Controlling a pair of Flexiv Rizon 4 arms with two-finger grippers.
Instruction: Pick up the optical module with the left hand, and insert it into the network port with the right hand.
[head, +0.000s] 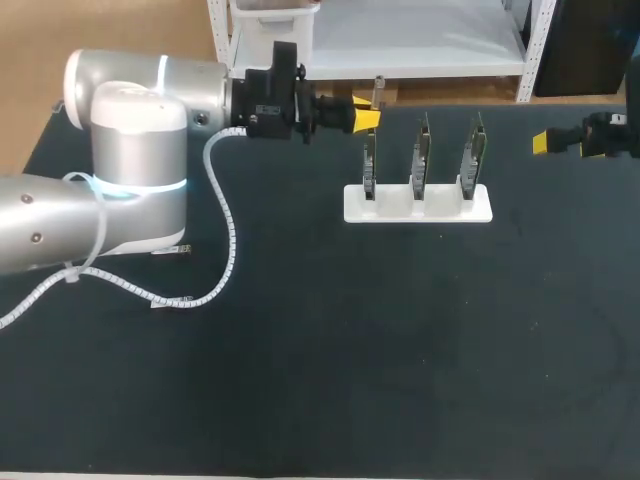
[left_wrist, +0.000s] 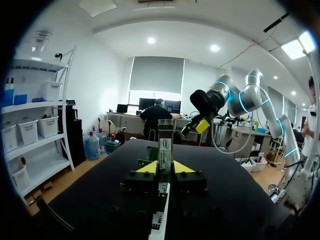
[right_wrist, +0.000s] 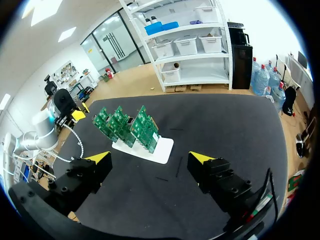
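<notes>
**Evidently a handover pose: module gripped on the left, right gripper empty**

The left gripper is closed on the optical module. Its two yellow tips press the module's lower part from either side. The module therefore stands upright above the fingers, with most of its body exposed. That low hold looks chosen to leave room for a second grasp higher up.

The module is lifted off the dark surface. Just ahead of the left gripper, three green circuit boards stand on edge in a white rack. Standing the boards upright probably lets a module be pushed straight in, though the port itself is too small to make out.

The right gripper is spread wide with nothing between its fingers. It hangs well apart from the rack, with the boards ahead of it. Since the right arm must do the inserting, the module has yet to change hands, and the wide opening suits taking that free upper part.
</notes>
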